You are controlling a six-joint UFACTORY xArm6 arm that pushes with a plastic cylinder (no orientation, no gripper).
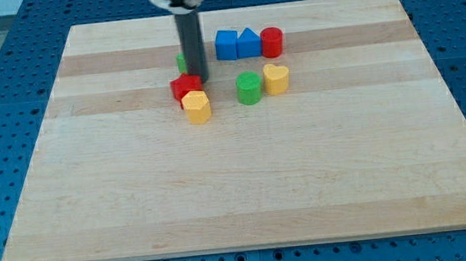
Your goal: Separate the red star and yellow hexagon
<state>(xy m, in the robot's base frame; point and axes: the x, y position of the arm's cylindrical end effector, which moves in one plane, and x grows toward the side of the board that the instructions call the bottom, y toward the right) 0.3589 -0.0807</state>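
- The wooden board carries all the blocks up near the view's top.
- The rod (no jaws on it, so nothing to open or grip) comes straight down; my tip sits just behind the red star.
- The yellow hexagon touches the star's lower right, so I judge the tip is placed to wedge them apart.

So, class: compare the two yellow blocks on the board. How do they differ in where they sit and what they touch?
The yellow block by the red star sits toward the view's left and bottom; the yellow block by the green block sits toward the view's right and higher.
The first touches the red star, close to my tip; the second stands beside the green block, away from my tip.
Both are yellow and similar in size.
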